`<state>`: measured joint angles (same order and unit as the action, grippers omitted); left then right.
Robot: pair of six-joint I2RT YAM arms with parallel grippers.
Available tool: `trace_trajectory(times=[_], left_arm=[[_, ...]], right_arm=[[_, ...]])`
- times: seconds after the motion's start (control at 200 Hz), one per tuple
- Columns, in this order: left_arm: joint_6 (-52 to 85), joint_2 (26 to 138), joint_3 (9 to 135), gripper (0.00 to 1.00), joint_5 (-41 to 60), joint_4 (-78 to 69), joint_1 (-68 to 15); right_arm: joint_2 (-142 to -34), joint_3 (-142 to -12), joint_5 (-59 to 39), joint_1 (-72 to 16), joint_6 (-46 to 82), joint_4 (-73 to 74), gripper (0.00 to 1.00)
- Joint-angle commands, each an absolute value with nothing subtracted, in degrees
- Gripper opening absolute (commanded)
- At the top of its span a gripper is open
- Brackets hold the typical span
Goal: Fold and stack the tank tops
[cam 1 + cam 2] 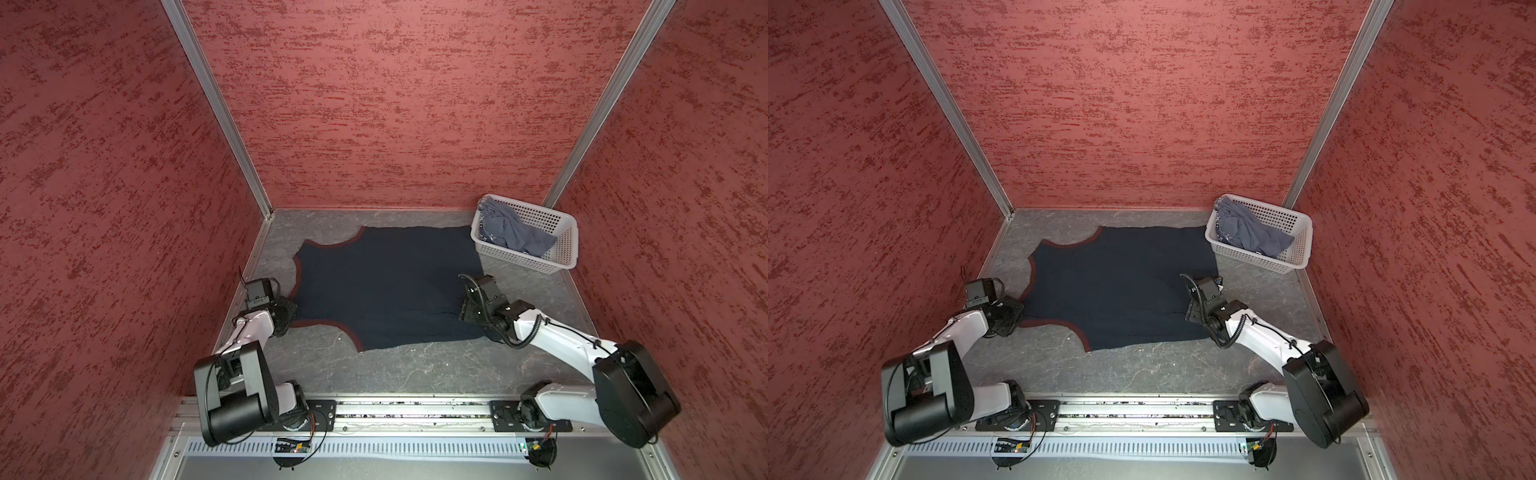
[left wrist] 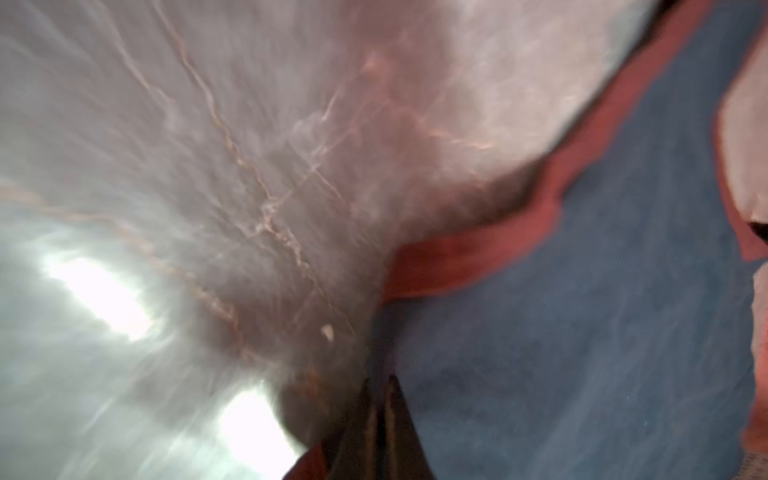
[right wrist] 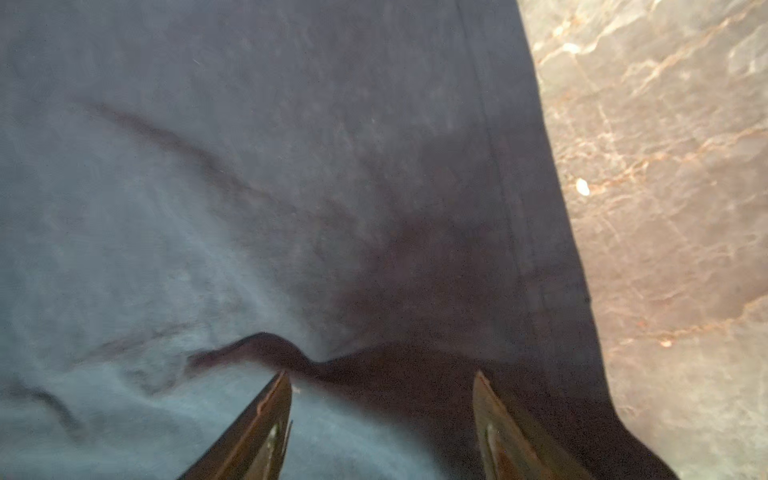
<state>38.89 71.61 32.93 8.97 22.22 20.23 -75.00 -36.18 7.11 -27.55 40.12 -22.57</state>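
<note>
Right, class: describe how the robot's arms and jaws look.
The left arm and right arm have glossy white links between bulky black joint housings. Thin black cables run along them; a ribbed black hose loops by the right wrist. A boxy black camera sits on the left wrist. The jaws are dark, tapering blades, brownish inside.
</note>
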Motion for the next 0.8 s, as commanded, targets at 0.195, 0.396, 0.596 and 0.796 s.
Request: trace_trajectory(times=[0.195,0.396,0.596,0.796], left_arm=[[36.54,61.14,36.4,0.12,-4.01,28.23,19.5],[36.39,67.2,38.69,0.61,-0.23,30.05,19.9],[36.15,55.96,40.06,0.87,-6.88,35.01,14.0],[37.63,57.55,40.65,0.85,5.37,35.1,-0.15]], right_arm=[[-77.65,-36.15,2.48,-28.55,41.28,-21.19,0.71],[-74.24,-38.29,3.39,-28.65,40.6,-24.77,0.71],[-69.25,-40.29,10.56,-28.66,38.34,-31.73,0.73],[-70.87,-40.64,5.64,-28.73,38.18,-28.95,0.72]])
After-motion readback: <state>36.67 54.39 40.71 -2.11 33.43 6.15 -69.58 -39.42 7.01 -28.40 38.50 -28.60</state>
